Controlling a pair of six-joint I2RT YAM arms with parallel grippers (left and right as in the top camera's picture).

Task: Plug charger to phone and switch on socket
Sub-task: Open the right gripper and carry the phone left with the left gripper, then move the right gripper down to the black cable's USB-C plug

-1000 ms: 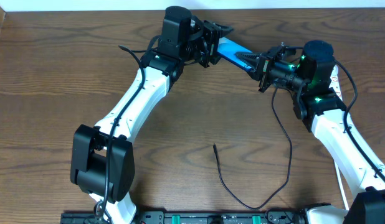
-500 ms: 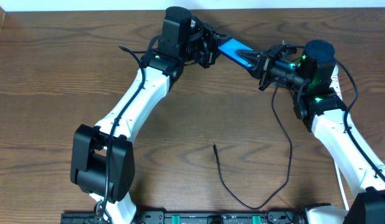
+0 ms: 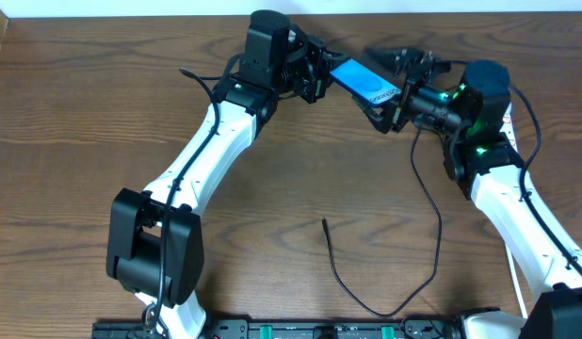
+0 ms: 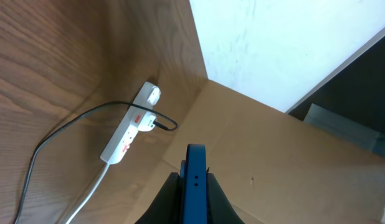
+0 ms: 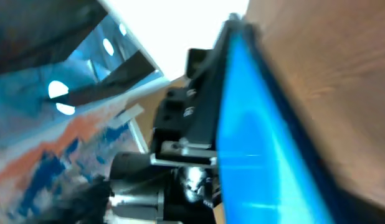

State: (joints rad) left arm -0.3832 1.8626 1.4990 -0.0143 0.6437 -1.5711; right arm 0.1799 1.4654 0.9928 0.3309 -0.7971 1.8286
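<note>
The phone (image 3: 364,82), bright blue, hangs above the far side of the table. My left gripper (image 3: 319,72) is shut on its left end. In the left wrist view the phone (image 4: 195,163) shows edge-on, clamped in that gripper (image 4: 194,182). My right gripper (image 3: 383,89) stands open, one finger on each side of the phone's right end. The right wrist view is blurred, with the phone's screen (image 5: 258,155) running down from its middle to its bottom edge. The charger (image 3: 425,193) lies loose on the table, its tip (image 3: 324,222) near the middle. The socket (image 4: 131,130) lies by the table's corner.
A black cable (image 4: 68,124) is plugged into the socket, and the socket's white cord (image 4: 86,193) trails off the bottom of the left wrist view. A cardboard panel (image 4: 273,155) and a white wall (image 4: 273,50) stand past the table's edge.
My left gripper shut on the phone's left end. My right gripper then let go and opened wide. The phone turned, and its screen now shows more from above.
</note>
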